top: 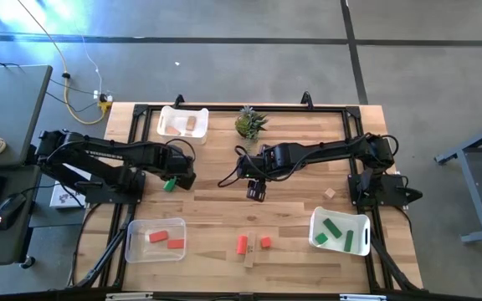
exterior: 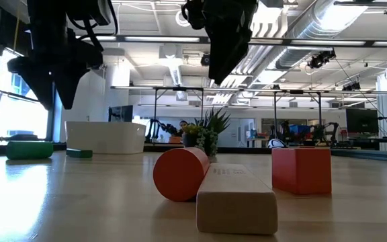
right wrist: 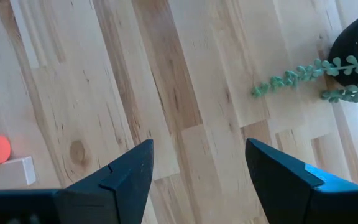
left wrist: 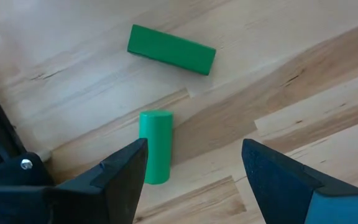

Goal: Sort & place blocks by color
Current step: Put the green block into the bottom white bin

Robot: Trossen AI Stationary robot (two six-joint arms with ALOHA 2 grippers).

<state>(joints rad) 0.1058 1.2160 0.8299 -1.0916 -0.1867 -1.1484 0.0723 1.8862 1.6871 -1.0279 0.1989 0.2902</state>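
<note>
My left gripper (left wrist: 191, 168) hangs with fingers spread and empty above a green cylinder (left wrist: 155, 146) and a green bar (left wrist: 171, 49) on the table's (top: 216, 209) left side. My right gripper (right wrist: 197, 168), likewise parted and empty, hovers mid-table near the potted plant (top: 250, 123); red blocks (top: 253, 242) and a tan bar (exterior: 236, 197) lie at the front edge.

Worktop (top: 224, 213): pale wood planks w/ visible grain and knots, smooth, slight sheen. Green bar (left wrist: 171, 49) and green cylinder (left wrist: 156, 146): painted, matt, even colour. Red cylinder (exterior: 180, 174) and red cube (exterior: 301, 170): matt paint. Tan bar (exterior: 236, 199): bare unpainted wood. Bins (top: 182, 123): two opaque white plastic, one clear plastic. Gripper fingers (left wrist: 120, 177): dark matt plastic.
</note>
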